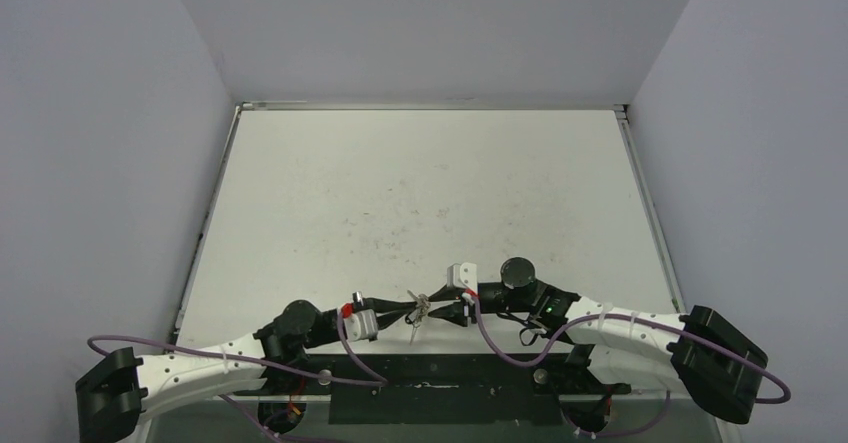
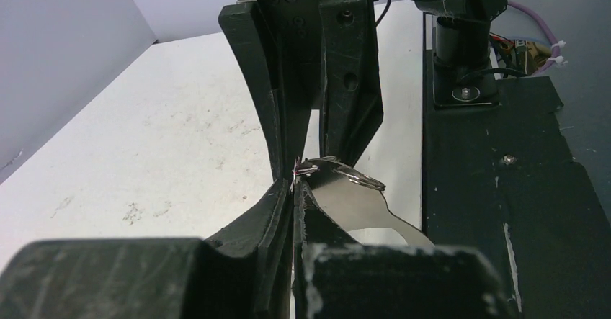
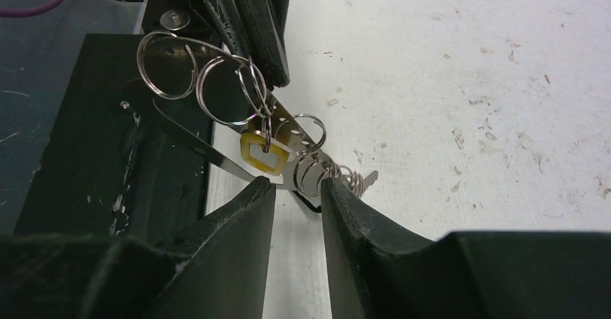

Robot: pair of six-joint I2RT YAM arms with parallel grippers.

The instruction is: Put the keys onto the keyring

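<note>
Both grippers meet above the table's near edge. My left gripper (image 1: 408, 312) (image 2: 295, 186) is shut on a thin small ring (image 2: 305, 168) of the keyring's chain. The keyring (image 2: 353, 205) is a flat silver loop; it also shows in the right wrist view (image 3: 216, 153), with several chain rings (image 3: 229, 92). My right gripper (image 1: 442, 308) (image 3: 298, 186) is part open, with the keyring's flat end and a cluster of rings just beyond its fingertips. A yellow-tagged key (image 3: 262, 153) hangs on a ring. Another key's tip (image 3: 367, 178) pokes out right. A key (image 1: 415, 331) dangles below the grippers.
A black base plate (image 1: 450, 388) runs along the near edge under both arms. The white table (image 1: 430, 193) is scuffed, with walls on the left, right and far sides. Purple cables (image 1: 500, 348) loop beside each arm.
</note>
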